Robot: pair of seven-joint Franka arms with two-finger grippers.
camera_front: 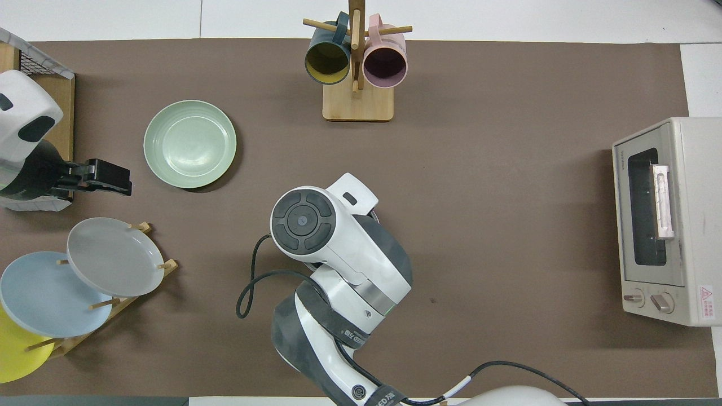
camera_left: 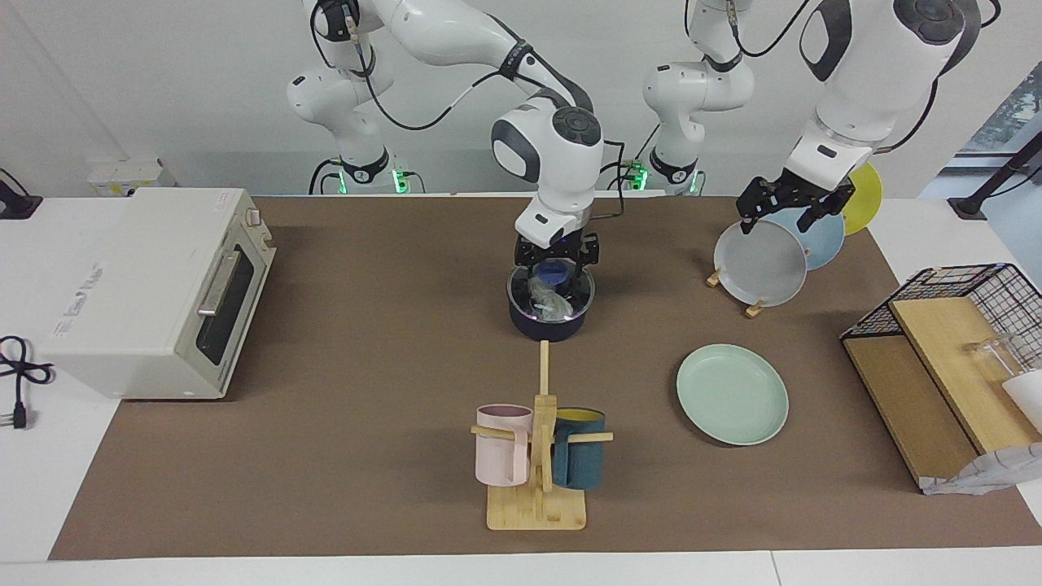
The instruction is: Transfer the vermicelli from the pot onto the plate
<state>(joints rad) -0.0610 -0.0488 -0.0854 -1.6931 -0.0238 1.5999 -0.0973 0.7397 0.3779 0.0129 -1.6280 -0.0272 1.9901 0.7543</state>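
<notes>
The dark navy pot point(camera_left: 550, 322) stands mid-table under a clear glass lid point(camera_left: 570, 295) with a blue knob point(camera_left: 554, 276). Through the lid shows the vermicelli point(camera_left: 547, 301), a crinkly clear bag inside the pot. My right gripper point(camera_left: 556, 267) is low over the lid, open, one finger on each side of the knob. In the overhead view the right arm hides pot and lid. The mint-green plate point(camera_left: 733, 395) point(camera_front: 190, 144) lies empty, farther from the robots and toward the left arm's end. My left gripper point(camera_left: 780, 218) waits open beside the plate rack.
A rack point(camera_left: 757, 308) holds a grey plate point(camera_left: 761, 262), a light blue one and a yellow one. A mug tree point(camera_left: 537, 456) with a pink and a dark blue mug stands farther out than the pot. A toaster oven point(camera_left: 155, 289) and a wire basket point(camera_left: 969, 297) sit at the ends.
</notes>
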